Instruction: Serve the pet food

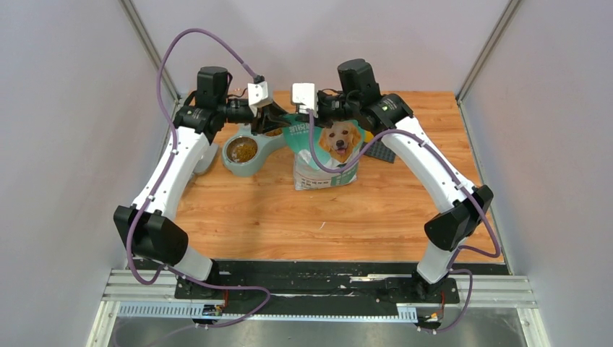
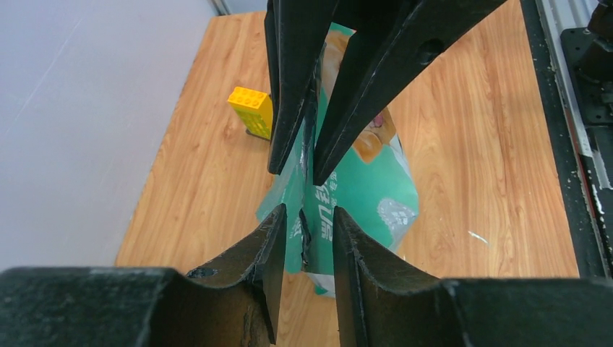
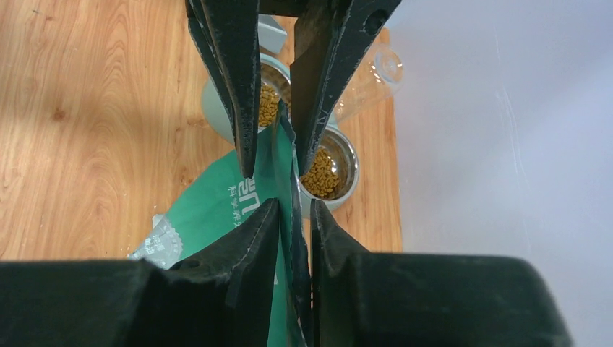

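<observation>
Two steel cups [image 3: 353,165] in the grey-green plastic feeder [image 1: 233,166] hold the pet food [image 1: 243,150], low heaps of tiny round brown pellets, just left of the bag [image 1: 329,155]. One cup sits pretty much below your left gripper [image 2: 298,173]. That gripper's jaws straddle the left end of the bag's crinkly top edge, nearly closed, but you can't really tell if they're biting the film. Your right gripper [image 3: 295,217] is at the right end of the same edge, further right of the kibble, jaws still slightly open around the glossy green fold. Bag stands upright on the wood-grain table [image 1: 289,217], golden dog facing near
</observation>
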### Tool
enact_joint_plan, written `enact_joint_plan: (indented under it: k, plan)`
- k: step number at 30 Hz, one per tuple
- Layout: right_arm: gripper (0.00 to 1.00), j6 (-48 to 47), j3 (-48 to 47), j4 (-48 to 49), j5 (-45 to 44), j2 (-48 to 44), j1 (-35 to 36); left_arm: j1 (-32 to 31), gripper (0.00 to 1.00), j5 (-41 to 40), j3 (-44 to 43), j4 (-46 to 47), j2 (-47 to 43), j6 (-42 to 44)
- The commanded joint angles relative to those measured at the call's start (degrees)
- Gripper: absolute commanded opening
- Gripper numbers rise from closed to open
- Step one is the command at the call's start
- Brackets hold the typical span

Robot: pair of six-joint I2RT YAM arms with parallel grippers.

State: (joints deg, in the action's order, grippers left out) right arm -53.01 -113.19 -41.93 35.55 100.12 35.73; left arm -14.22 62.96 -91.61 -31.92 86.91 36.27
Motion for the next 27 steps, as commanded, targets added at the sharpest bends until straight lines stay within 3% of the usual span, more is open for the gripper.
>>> enact_joint_plan:
  k: [1, 7, 9, 11, 12, 16, 23, 27]
  plan:
    - [0.2, -2.13, -2.17, -1.66, -1.38, 1.38, 1.0, -0.2, 0.36, 1.9, -1.46, -1.59, 0.18, 1.7]
    - [0.2, -2.93, -1.95, -2.02, -2.84, 1.68, 1.36, -0.2, 0.32, 2.23, -1.77, -0.76, 0.78, 1.67]
    - [0.14, -3.06, -2.1, -2.17, -3.0, 1.75, 1.41, -0.2, 0.19, 2.13, -1.87, -0.55, 1.0, 1.83]
    - [0.02, -3.34, -2.28, -2.29, -3.23, 1.91, 1.44, -0.2, 0.03, 1.87, -1.83, -0.33, 1.03, 2.17]
    - [0.0, -3.39, -2.41, -2.39, -3.47, 1.89, 1.45, -0.2, 0.01, 1.5, -1.82, -0.31, 1.05, 2.33]
    - [0.0, -4.77, -2.87, -3.61, -8.01, 1.44, 1.46, 0.0, 0.0, -0.03, -2.69, -3.78, 1.17, 5.95]
    - [0.0, -9.79, 1.07, -5.47, -24.55, -3.22, -0.64, 3.12, 0.0, 0.52, -2.1, -8.33, -0.45, 11.24]
    - [0.0, -10.41, 2.0, -5.82, -27.6, -6.28, -3.37, 4.1, 0.0, 0.41, -1.55, -9.56, -1.07, 12.51]
